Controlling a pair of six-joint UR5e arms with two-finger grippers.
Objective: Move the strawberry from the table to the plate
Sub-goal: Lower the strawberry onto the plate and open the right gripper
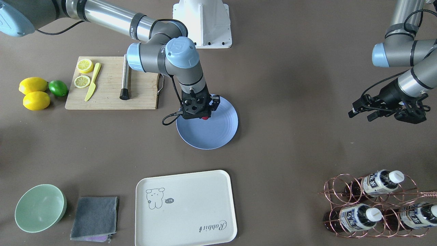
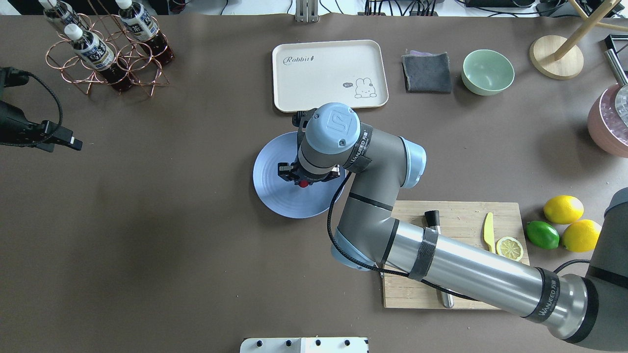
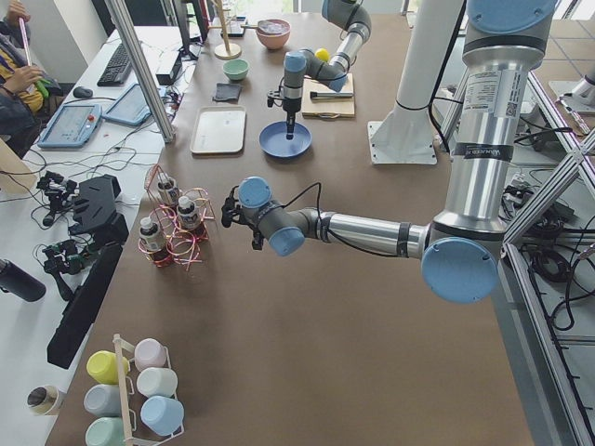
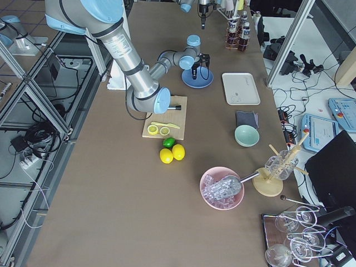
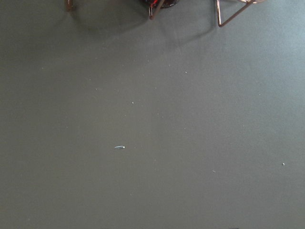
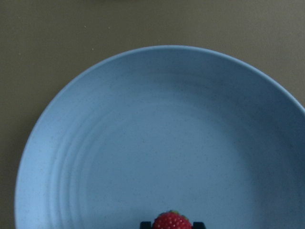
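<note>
The small red strawberry (image 6: 171,222) shows at the bottom edge of the right wrist view, pinched between two black fingertips. My right gripper (image 1: 202,115) is shut on it and hangs over the inner part of the light blue plate (image 1: 213,135), near the plate's robot-side half. From overhead the strawberry (image 2: 304,184) peeks out under the wrist above the plate (image 2: 274,191). My left gripper (image 1: 362,114) hovers far off over bare table (image 5: 152,143), its fingers apart and holding nothing.
A wooden cutting board (image 1: 109,92) with lemon slices, a yellow knife and a metal bar lies beside the plate. Two lemons and a lime (image 1: 58,87) sit beyond it. A white tray (image 1: 186,208), mint bowl (image 1: 40,207), grey cloth (image 1: 95,217) and copper bottle rack (image 1: 375,205) line the far edge.
</note>
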